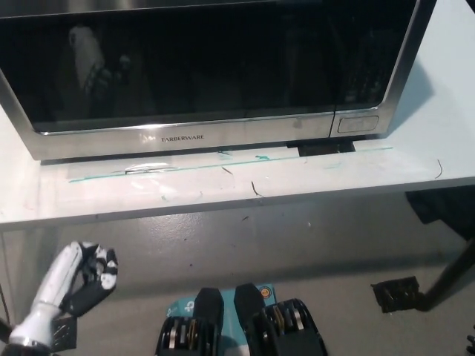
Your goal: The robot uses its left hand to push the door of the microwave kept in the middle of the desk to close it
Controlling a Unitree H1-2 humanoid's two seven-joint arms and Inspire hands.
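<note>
The microwave (215, 70) fills the far half of the head view, standing on the pale worktop (223, 193) and reaching from the left edge almost to the right. Its door (193, 63), a wide dark glass panel in a silver frame, lies flush with the front of the oven, shut. A faint pale reflection shows in the glass at the far left. Under the glass runs a silver strip with a brand name printed on it, and at the right end of that strip sits a rectangular silver button (358, 123). A dark foot (325, 148) shows beneath the oven's right part.

The worktop runs across the whole width in front of the microwave, with a thin green line (223, 165) drawn along it just near of the oven and a few short dark scratches near its front edge. To the right the worktop goes on past the oven's side.

Below the worktop's near edge lies the grey floor (297, 245). A dark stand foot (404, 293) rests on it at the lower right.

The white left hand (83, 276) hangs at the lower left, well apart from the microwave and lower than the worktop's edge, over the floor. It holds nothing; its fingers (106, 268) are curled loosely inward but not clenched, with gaps between them. The right hand is out of view.
</note>
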